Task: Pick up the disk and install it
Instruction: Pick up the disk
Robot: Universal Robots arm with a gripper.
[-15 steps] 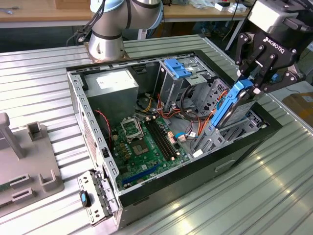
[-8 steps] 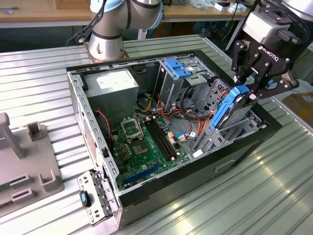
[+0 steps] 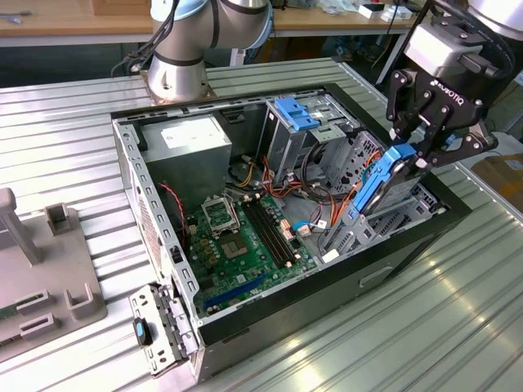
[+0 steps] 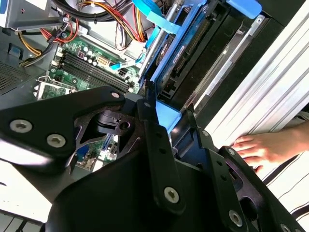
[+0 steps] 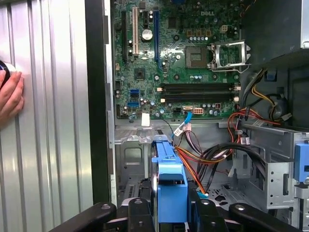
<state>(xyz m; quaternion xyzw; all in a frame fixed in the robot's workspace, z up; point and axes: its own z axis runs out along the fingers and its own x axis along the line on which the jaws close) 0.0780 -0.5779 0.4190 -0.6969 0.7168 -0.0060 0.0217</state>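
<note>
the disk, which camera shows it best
The exterior view: the disk hangs tilted in the end effector at the drive cage, its side in sight. The first wrist view gives its blue end; the second wrist view, one long edge.

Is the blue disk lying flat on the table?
No, the gripper is clamped on the disk, holding it tilted on edge over the open computer case.

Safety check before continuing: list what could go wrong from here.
1. The gripper holds the disk tilted over the drive cage; it may jam going in.
2. Orange cables run right beside the disk and could get pinched.
3. A person's hand rests close beside the case and might be struck.
</note>
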